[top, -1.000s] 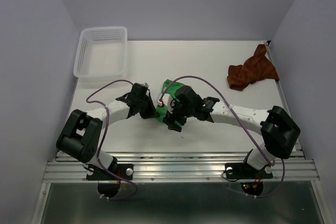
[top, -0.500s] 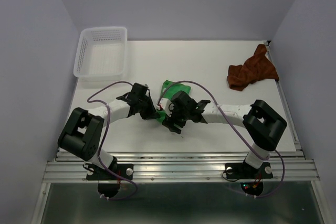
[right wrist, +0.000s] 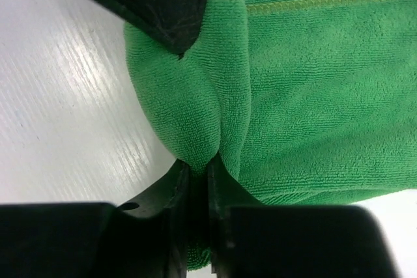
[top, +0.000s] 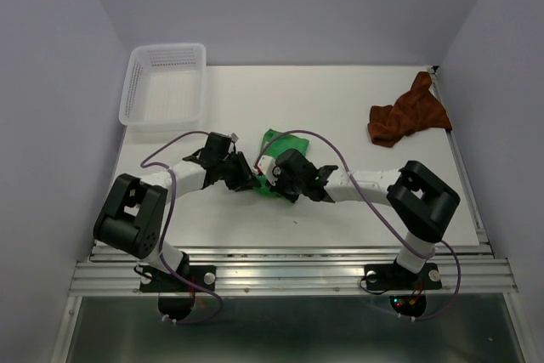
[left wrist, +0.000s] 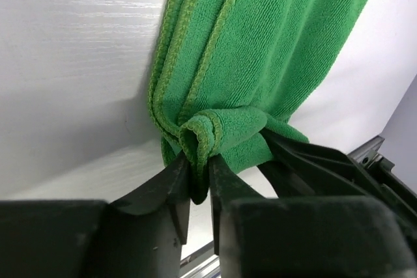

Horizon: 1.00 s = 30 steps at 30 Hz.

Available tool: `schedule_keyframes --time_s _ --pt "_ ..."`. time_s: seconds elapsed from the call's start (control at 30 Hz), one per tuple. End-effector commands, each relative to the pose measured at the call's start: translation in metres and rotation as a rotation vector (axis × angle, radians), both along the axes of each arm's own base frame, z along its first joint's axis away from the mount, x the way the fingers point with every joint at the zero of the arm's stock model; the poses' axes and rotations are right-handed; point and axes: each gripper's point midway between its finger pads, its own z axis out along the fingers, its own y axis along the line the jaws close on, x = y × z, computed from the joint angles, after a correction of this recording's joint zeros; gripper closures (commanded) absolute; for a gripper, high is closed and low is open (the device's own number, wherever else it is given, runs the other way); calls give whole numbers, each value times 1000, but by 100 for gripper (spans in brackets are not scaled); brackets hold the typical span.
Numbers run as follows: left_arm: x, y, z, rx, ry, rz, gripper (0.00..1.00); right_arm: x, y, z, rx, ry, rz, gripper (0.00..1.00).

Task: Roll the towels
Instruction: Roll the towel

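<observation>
Basket (top: 204,82) of white plastic mesh is being shown at the far left corner of the counter (top: 357,201), its open side facing up. Both towels are being seen outside the basket, lying on the counter surface.

The green towel (top: 276,144) is being held near the middle of the counter, between the two arms and well apart from the basket. Its long axis is running from a bunched near end, where the cloth is being gathered, away toward the far right, where it is spreading flatter. In the left wrist view its stitched hems are being seen running along that length, away from the fingers.

The left pincer (left wrist: 199,180) is being kept closed to a narrow slit, with a small rolled fold at the towel's near end being nipped between its tips. The right pincer (right wrist: 197,177) is being pressed almost fully together on another fold of the same bunched end, from the opposite side. The two pincers are being held just beside each other, and a black finger of the other one is being caught in each wrist view, touching the cloth.

The rust-brown towel (top: 408,116) is lying crumpled at the far right of the counter, near its right edge and well apart from both pincers. Its long axis is slanting from near left to far right, with a peak pointing toward the far right corner.
</observation>
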Motion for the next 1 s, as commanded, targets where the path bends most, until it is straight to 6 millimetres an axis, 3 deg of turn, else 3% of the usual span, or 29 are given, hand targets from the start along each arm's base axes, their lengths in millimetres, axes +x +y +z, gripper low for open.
schedule_keyframes --time_s 0.0,0.1,0.13,0.23,0.33,0.47,0.63,0.97 --pt "2 -6 19 -75 -67 -33 67 -12 -8 -15 -11 75 -45 92" --pt "2 -2 23 -69 -84 -21 49 -25 7 1 54 189 -61 93" --pt "1 -1 25 -68 -88 -21 47 -37 15 5 91 266 -48 93" --pt "2 2 31 -67 -118 -12 36 -42 21 14 128 365 -68 94" --pt "2 4 39 -73 -146 10 13 -39 24 24 200 497 -143 94" --pt "3 5 54 -95 -200 20 1 -33 28 32 278 638 -161 95" --pt "5 8 60 -93 -241 28 1 -16 25 37 359 753 -186 99" --pt "11 6 47 -78 -235 19 1 7 7 27 490 956 -292 99"
